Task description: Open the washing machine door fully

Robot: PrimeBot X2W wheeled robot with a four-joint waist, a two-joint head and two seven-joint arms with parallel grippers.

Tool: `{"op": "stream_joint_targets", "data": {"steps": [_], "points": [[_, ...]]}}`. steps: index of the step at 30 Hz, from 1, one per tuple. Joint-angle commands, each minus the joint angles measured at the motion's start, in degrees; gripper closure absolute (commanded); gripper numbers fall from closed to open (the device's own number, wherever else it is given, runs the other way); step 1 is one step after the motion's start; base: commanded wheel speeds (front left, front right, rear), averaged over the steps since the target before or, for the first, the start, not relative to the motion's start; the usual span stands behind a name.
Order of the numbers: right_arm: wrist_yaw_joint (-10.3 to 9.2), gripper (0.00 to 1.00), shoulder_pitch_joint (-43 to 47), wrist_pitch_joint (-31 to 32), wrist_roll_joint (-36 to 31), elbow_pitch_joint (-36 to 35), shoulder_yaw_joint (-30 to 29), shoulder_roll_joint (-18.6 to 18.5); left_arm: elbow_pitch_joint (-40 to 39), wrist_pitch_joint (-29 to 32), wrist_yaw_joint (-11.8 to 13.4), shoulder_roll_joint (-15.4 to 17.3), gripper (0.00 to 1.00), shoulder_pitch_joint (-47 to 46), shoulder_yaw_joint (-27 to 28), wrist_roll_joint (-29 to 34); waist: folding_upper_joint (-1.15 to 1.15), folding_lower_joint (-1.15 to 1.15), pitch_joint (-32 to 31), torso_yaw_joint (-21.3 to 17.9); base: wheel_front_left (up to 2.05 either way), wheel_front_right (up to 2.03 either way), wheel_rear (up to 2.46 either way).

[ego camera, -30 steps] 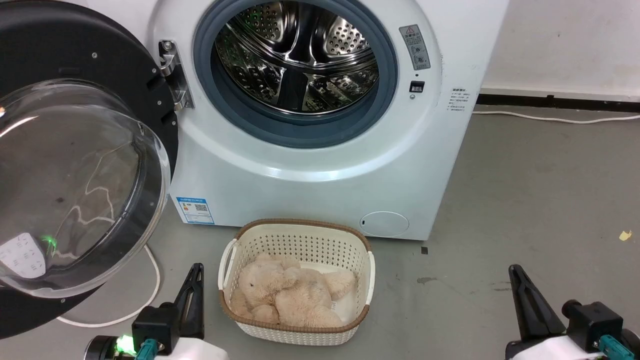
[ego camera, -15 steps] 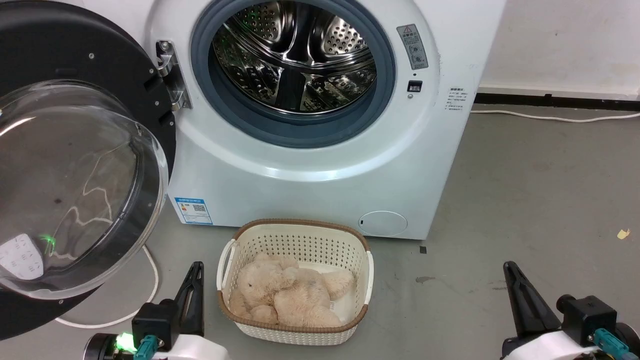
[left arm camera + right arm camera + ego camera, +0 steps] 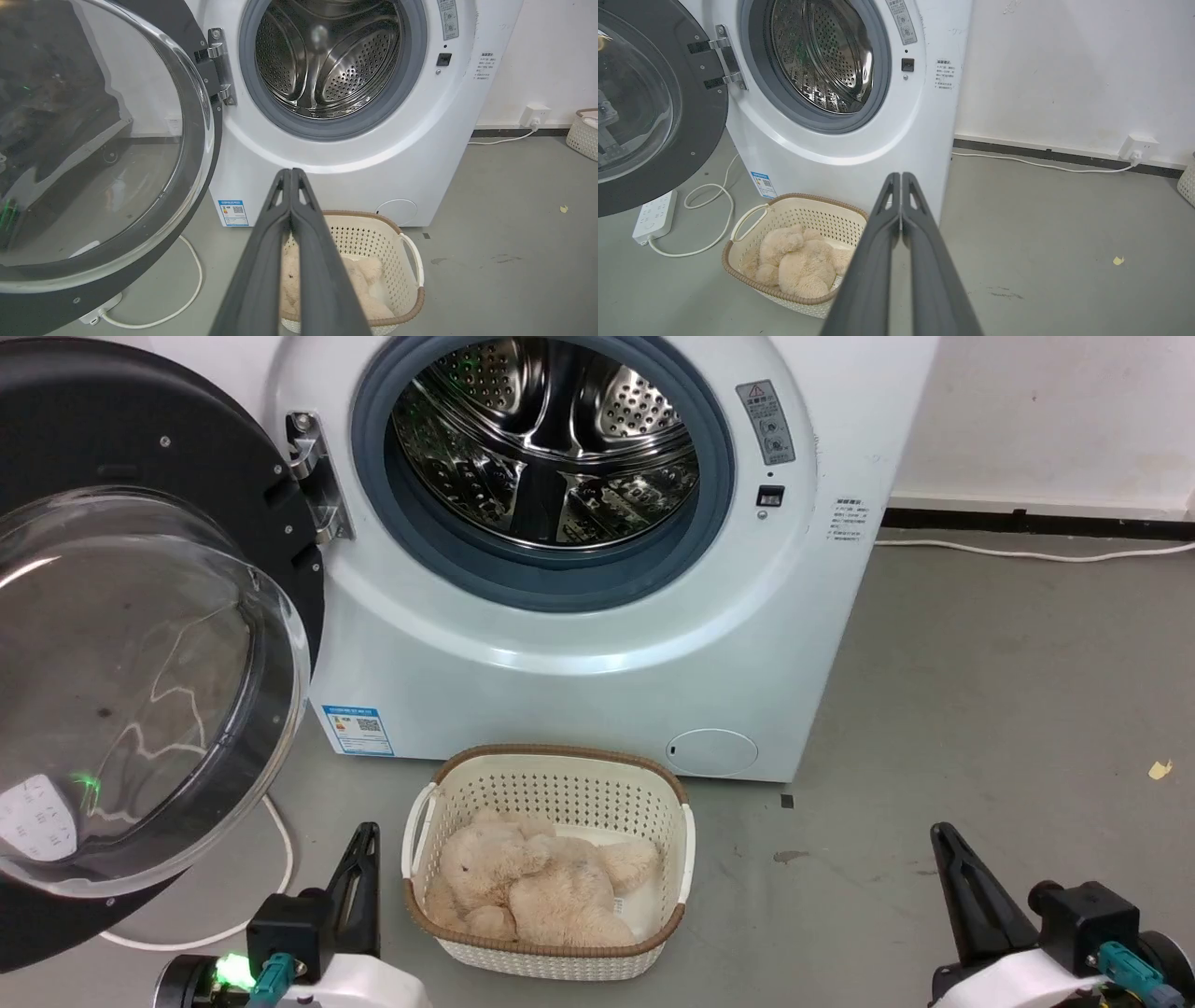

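Note:
The washing machine door (image 3: 131, 644) (image 3: 93, 140) (image 3: 640, 107) stands swung wide to the left of the white machine (image 3: 579, 653), its black ring and clear glass bowl facing me, hung on a metal hinge (image 3: 313, 476). The grey-rimmed steel drum opening (image 3: 546, 453) is uncovered. My left gripper (image 3: 364, 835) (image 3: 291, 171) is shut and holds nothing, low at the lower left, right of the door's lower edge and apart from it. At the lower right, well away from the machine, my right gripper (image 3: 938, 835) (image 3: 900, 175) is shut and holds nothing.
A cream laundry basket (image 3: 551, 775) with a plush bear (image 3: 532, 882) sits on the floor before the machine, between my grippers. A white cable (image 3: 271, 859) and power strip (image 3: 654, 215) lie under the door. Another cable (image 3: 1027, 556) runs along the back wall.
The whole head picture has shifted slightly left, so the camera moved. My right gripper sits a little further left in that view. The door keeps its place against the machine.

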Motion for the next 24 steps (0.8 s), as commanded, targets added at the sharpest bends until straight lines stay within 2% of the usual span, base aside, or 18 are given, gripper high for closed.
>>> {"op": "stream_joint_targets", "data": {"steps": [1,24], "points": [[0.03,1.0,-1.0,0.2,-0.5,-0.5,0.1,0.0,-0.3,0.2,-0.2,-0.3,1.0,-0.9,0.4,0.6,0.0,0.0,0.0,0.0,0.0,0.0,0.0],[0.04,1.0,-1.8,2.9,-1.8,-1.5,0.8,0.0,-1.1,2.9,-1.6,-1.8,1.0,-1.5,2.3,2.2,0.0,0.0,0.1,-0.5,0.0,0.0,0.0]]}}
